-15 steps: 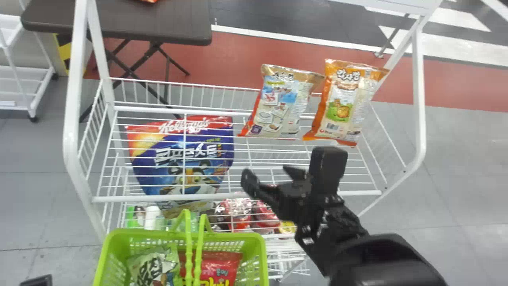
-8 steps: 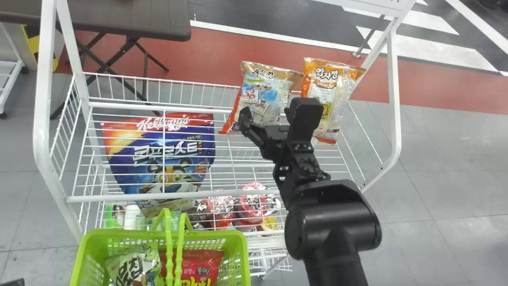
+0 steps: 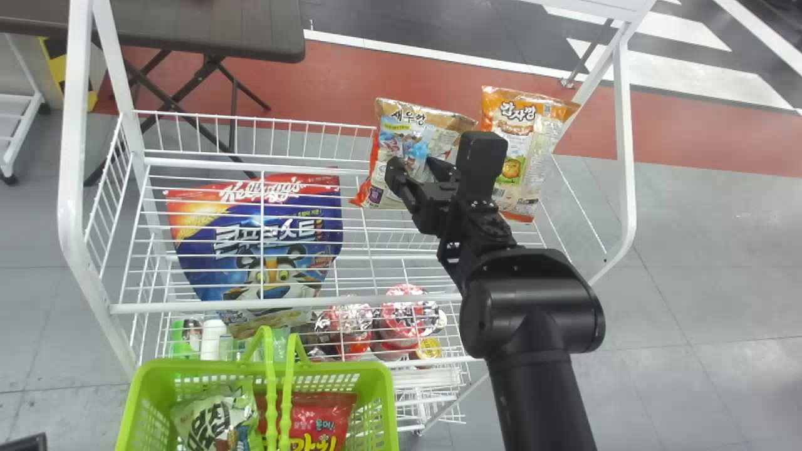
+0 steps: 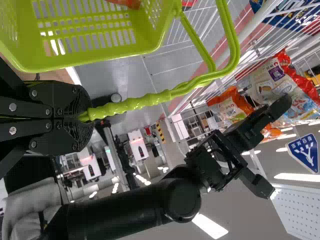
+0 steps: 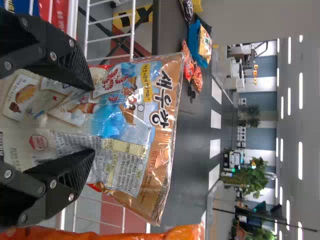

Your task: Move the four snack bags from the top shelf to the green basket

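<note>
A brown-topped snack bag [image 3: 407,128] stands on the white wire top shelf [image 3: 351,301], close to its back edge and right of the middle, leaning a little. Its long side runs roughly upright, its foot set a bit further left than its top. The robot's right gripper [image 3: 435,156] is the nearer one, coming over the shelf's front edge, with the bag straight ahead of it. Its two flat black fingers are about half open, one toward each long side of the bag, and nothing is clamped; whether either finger touches the wrapper I can't tell. The coming move seems to call for closing across the bag's width, and the loose film could well crumple or slip. Just to the right, nearer the back right corner, stands an orange snack bag [image 3: 519,119]. In front of the shelf's front edge, toward its left corner, is the green basket [image 3: 351,371], holding a green-and-white bag [image 3: 216,419] and a red bag [image 3: 326,416]. The left gripper [image 4: 86,118] is clamped on the basket's handle [image 4: 132,103]. Two of four bags look delivered.
</note>
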`<state>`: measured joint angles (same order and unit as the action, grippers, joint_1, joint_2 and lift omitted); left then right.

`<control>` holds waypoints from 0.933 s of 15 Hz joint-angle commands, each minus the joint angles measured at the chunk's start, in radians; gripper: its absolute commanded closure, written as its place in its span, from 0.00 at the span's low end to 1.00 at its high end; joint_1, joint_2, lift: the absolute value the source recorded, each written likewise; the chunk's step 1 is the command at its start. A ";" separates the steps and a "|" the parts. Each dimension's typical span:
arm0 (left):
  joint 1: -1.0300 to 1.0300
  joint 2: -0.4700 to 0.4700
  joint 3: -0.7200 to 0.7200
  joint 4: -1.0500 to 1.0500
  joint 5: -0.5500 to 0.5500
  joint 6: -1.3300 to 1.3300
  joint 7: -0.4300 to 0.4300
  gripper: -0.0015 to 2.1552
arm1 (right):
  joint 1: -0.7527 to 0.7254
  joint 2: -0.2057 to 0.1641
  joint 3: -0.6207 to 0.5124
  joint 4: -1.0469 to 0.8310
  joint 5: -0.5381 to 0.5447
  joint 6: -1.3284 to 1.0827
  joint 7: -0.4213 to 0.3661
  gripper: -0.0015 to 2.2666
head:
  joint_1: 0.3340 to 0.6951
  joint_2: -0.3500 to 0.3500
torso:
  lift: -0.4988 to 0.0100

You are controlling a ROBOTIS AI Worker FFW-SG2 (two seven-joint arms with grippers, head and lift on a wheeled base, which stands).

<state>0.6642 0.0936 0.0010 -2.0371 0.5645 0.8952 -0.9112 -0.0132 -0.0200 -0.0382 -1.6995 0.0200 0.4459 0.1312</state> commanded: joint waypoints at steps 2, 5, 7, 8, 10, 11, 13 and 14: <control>0.002 -0.002 0.001 0.000 0.000 0.000 0.000 0.73 | 0.047 0.002 0.004 -0.080 -0.003 -0.023 -0.001 0.99 | 1.00 0.06 | 0.98; 0.005 -0.003 0.002 -0.005 0.000 0.000 0.000 0.73 | 0.137 0.003 0.006 -0.264 -0.009 0.084 -0.002 0.99 | 1.00 0.06 | 0.98; 0.006 -0.003 0.004 -0.006 0.000 0.000 0.000 0.73 | 0.219 0.000 -0.012 -0.413 -0.060 0.192 -0.004 0.99 | 1.00 0.05 | 0.98; 0.008 -0.003 0.005 -0.008 0.000 0.000 0.000 0.73 | 0.263 -0.002 -0.034 -0.506 -0.100 0.277 -0.004 0.99 | 1.00 0.05 | 0.98; 0.011 -0.003 0.007 -0.012 0.000 0.000 -0.002 0.73 | 0.363 -0.003 -0.063 -0.661 -0.160 0.425 0.001 0.99 | 1.00 0.02 | 0.98; 0.012 -0.003 0.007 -0.018 0.000 0.000 -0.002 0.73 | 0.424 -0.003 -0.068 -0.730 -0.176 0.465 0.015 0.99 | 1.00 0.00 | 0.98; 0.015 -0.005 0.007 -0.031 -0.005 0.000 -0.002 0.73 | 0.542 -0.003 -0.078 -0.824 -0.216 0.523 0.048 0.99 | 1.00 0.00 | 0.98; 0.015 -0.009 0.007 -0.029 -0.006 0.000 -0.002 0.73 | 0.575 -0.003 -0.100 -0.850 -0.270 0.590 0.076 0.99 | 1.00 0.00 | 0.98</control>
<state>0.6788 0.0887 0.0076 -2.0644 0.5611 0.8952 -0.9125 0.5010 -0.0230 -0.1165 -2.4992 -0.1931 0.9613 0.1925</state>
